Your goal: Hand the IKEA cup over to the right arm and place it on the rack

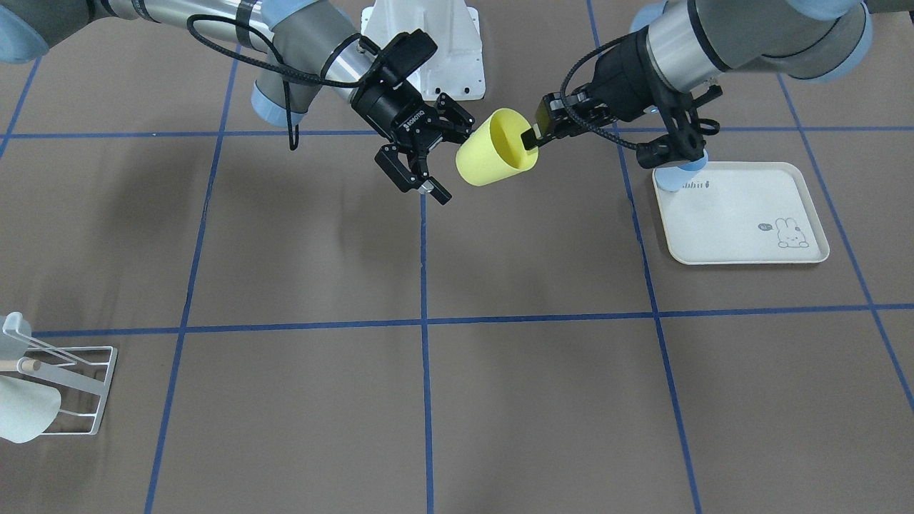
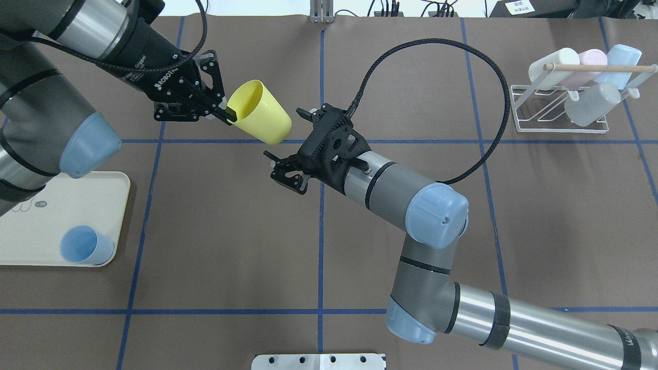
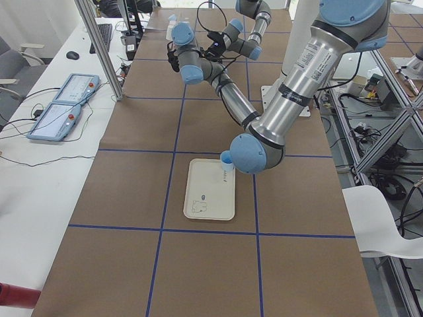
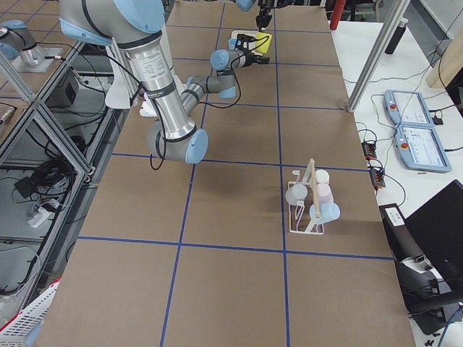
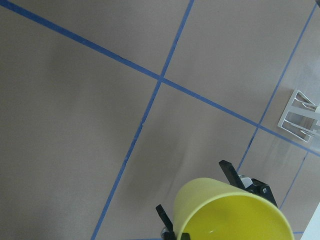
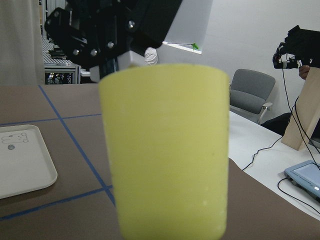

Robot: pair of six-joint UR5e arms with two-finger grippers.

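Cup (image 2: 259,119) hangs in the air above the desk (image 2: 411,77), pinched by its rim in my left claw (image 2: 226,114), so I judge my wide-open right claw (image 2: 282,132), just at its base, should slide squarely around the body and close firmly before the left lets go.

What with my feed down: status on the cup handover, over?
Left gripper shut on rim of yellow plastic cup. Right gripper open at its base, not yet gripping. Right gripper and its cable seen between cup and white wire rack.
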